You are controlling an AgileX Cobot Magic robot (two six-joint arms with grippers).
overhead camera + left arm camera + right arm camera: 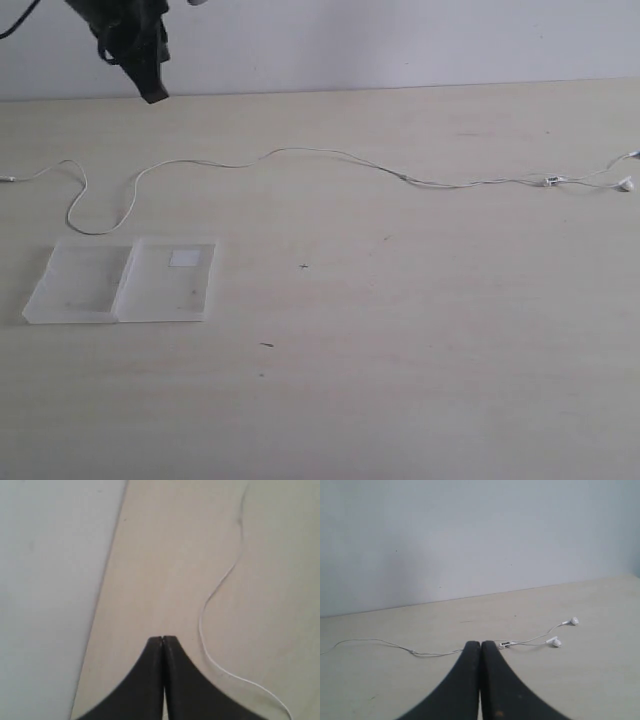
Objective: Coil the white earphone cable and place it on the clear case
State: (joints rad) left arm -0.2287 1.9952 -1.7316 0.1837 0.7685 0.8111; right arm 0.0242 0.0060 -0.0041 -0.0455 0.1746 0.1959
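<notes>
The white earphone cable (300, 151) lies stretched across the table from its plug end (8, 179) at the far left to two earbuds (626, 184) at the far right, with the inline remote (551, 180) just before them. The clear case (120, 282) lies open and flat at the front left, its white label (185, 258) on the right half. My left gripper (152, 92) hangs shut and empty above the table's back left, away from the cable (215, 592). In the right wrist view my right gripper (480, 643) is shut and empty, with the remote (505, 643) and earbuds (555, 641) beyond its tips.
A pale wall (400, 40) rises behind the table's back edge. The light wooden tabletop (400, 350) extends wide in front of the cable. A few small dark specks (266, 345) lie on it.
</notes>
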